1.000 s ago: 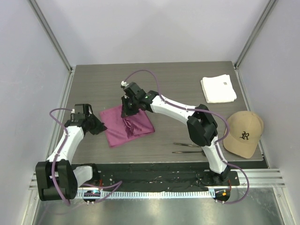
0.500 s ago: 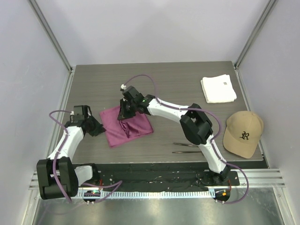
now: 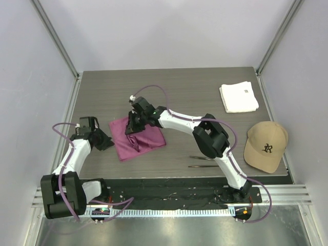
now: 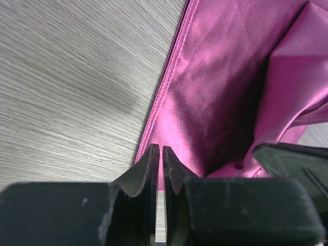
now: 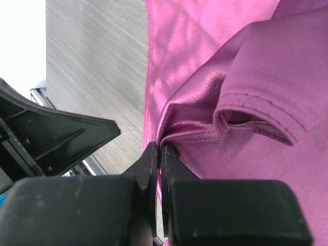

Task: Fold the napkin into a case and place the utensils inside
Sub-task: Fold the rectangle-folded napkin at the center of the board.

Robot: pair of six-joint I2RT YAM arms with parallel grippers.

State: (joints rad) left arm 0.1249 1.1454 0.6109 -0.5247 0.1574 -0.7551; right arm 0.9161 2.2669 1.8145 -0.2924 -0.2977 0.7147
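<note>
Magenta napkin (image 3: 151,138) is spread left of centre on the desk (image 3: 205,92), a raised fold clamped in the right gripper (image 3: 132,127) near its far-left corner. Left gripper (image 3: 107,142) is parked at the left hem, nearly closed; any pinch can't be made out.

Right fingers (image 5: 147,165) pinching napkin (image 5: 246,77) fold, woodgrain table (image 5: 92,66)

Grey wood-grain table (image 3: 189,92), walled on three sides. Left of centre on it, a magenta napkin (image 3: 148,139), rumpled and partly folded over itself. Toward the far right corner, a folded white cloth (image 3: 239,97) with a small tag. At the right edge, a tan cap (image 3: 265,146) with dark lettering. Near the front edge, two thin dark utensils (image 3: 205,162), roughly parallel, apart from the napkin.
</note>
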